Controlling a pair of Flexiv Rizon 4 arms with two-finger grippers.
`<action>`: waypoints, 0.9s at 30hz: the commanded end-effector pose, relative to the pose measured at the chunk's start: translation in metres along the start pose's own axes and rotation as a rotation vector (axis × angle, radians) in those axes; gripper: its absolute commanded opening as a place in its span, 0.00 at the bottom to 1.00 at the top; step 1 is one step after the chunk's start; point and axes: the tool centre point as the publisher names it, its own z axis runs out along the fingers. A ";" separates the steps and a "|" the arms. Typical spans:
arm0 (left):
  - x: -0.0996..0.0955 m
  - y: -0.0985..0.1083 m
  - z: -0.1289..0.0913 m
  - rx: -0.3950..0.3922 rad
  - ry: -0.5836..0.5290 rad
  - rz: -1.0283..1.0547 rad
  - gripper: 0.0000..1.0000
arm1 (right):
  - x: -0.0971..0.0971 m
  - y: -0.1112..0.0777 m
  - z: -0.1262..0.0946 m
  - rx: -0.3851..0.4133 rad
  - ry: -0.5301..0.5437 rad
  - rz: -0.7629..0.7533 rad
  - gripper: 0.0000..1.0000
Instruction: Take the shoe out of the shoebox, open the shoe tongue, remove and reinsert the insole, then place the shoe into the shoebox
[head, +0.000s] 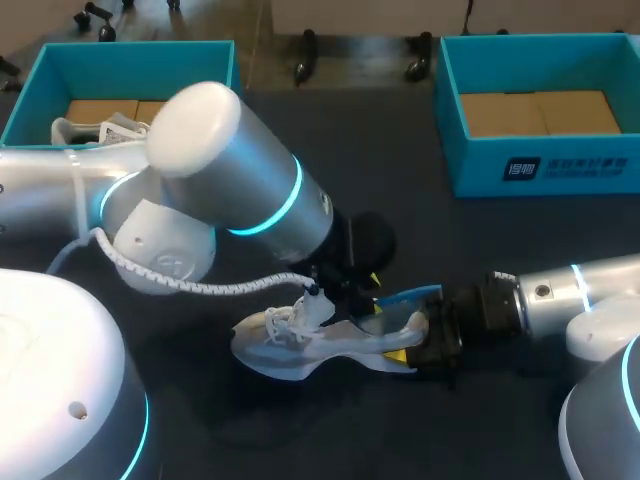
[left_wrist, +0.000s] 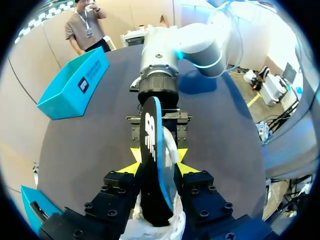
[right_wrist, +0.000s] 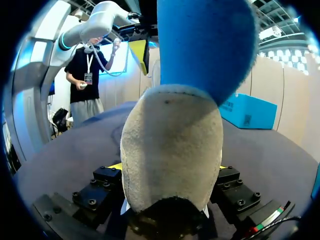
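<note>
The dark table (head: 470, 230) carried a teal shoebox (head: 520, 165) at its far right corner and a second box (head: 35, 80) at its far left corner. The shoe (head: 285, 345) lay near the middle of the near edge, toe toward the left edge. Our right gripper (right_wrist: 169, 167) was clamped on the shoe's heel. Our left gripper (left_wrist: 157, 165) was pinched on the insole (head: 408, 297), which stood partly out of the shoe's opening. We judged the insole step to be in hand. To do it well, we thought the right gripper should pin the heel firmly, and the left should guide the insole along the shoe's length, never sideways, without folding it against the collar
</note>
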 end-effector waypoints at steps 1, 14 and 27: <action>-0.001 0.009 -0.015 0.039 0.024 0.015 0.41 | 0.000 -0.002 0.003 0.005 0.001 0.001 0.00; 0.002 -0.010 -0.019 0.070 0.027 0.059 0.40 | 0.000 -0.002 0.003 0.005 0.001 0.001 0.00; 0.022 -0.035 0.001 0.061 -0.082 0.068 0.28 | 0.000 -0.002 0.003 0.005 0.001 0.001 0.00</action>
